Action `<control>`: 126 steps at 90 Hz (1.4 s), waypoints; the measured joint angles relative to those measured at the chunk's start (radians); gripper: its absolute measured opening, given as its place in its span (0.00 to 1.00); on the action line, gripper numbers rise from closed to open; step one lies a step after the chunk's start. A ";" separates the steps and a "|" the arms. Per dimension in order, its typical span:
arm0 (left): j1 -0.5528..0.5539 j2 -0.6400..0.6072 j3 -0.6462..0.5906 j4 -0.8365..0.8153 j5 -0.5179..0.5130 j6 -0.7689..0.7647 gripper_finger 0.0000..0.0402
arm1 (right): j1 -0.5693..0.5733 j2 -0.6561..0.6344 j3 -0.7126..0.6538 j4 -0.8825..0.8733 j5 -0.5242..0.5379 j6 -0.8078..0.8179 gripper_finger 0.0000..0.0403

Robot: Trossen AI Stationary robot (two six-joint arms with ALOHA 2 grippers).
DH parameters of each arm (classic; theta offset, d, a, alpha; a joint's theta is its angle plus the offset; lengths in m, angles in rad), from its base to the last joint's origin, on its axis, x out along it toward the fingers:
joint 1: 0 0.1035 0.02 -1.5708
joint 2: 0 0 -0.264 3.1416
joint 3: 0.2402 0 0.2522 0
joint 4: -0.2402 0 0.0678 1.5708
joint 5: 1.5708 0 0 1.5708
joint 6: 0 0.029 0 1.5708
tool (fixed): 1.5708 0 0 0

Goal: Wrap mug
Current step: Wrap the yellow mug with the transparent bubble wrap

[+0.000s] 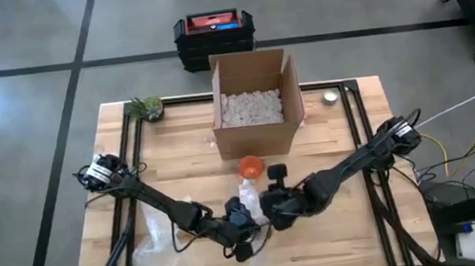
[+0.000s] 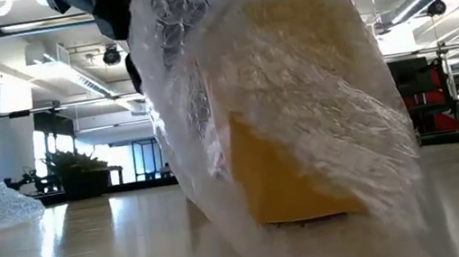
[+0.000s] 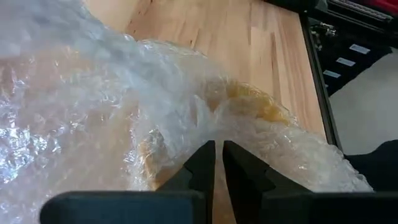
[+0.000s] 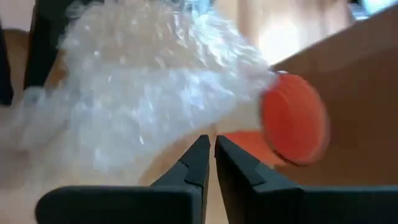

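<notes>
High view: left gripper (image 1: 241, 230) is pinching bubble wrap (image 1: 165, 245) at 6 o'clock of the table (image 1: 351, 227), fingers clenched on film. Right gripper (image 1: 273, 206), also clenched on wrap, is working just beside the orange mug (image 1: 250, 165), at 6 o'clock of the box (image 1: 252, 101). Risk: film slipping or tearing, toppling the mug.

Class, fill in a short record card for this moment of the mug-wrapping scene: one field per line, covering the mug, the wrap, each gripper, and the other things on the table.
mug: orange mug on the table, partly under wrap
wrap: bubble wrap draped over the mug
left gripper: left gripper pinching the bubble wrap, fingers nearly closed
right gripper: right gripper beside the mug, fingers nearly closed at the wrap
box: open cardboard box holding white filler, behind the mug
plant: small potted plant at a far table corner
</notes>
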 joint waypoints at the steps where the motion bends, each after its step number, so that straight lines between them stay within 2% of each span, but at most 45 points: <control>1: 0.000 0.000 0.000 0.000 0.000 0.000 0.05 | -0.003 0.000 -0.007 0.015 -0.006 -0.009 0.03; 12: 0.000 0.000 0.000 0.001 0.000 0.000 0.05 | 0.003 -0.003 -0.034 0.134 -0.053 -0.054 0.03; 24: 0.000 0.000 0.000 0.002 0.000 0.000 0.05 | 0.045 -0.032 -0.034 0.153 -0.147 -0.061 0.03; 40: 0.001 0.000 -0.001 0.002 -0.010 0.001 0.05 | 0.085 -0.005 -0.073 0.195 -0.266 -0.038 0.03; 62: 0.002 -0.006 -0.002 0.014 -0.010 0.006 0.05 | 0.091 0.071 -0.078 0.214 -0.265 -0.016 0.03; 79: -0.024 -0.112 -0.006 -0.005 0.039 -0.005 0.05 | 0.091 0.073 -0.063 0.206 -0.267 -0.038 0.03; 93: -0.042 -0.157 -0.002 -0.002 -0.067 0.042 0.05 | 0.091 0.077 -0.050 0.203 -0.268 -0.057 0.03; 105: -0.006 -0.109 -0.002 0.006 -0.048 0.010 0.05 | 0.091 0.077 -0.049 0.204 -0.267 -0.058 0.03; 126: 0.017 0.011 -0.001 0.049 0.079 -0.024 0.05 | 0.091 0.071 -0.049 0.196 -0.271 -0.031 0.03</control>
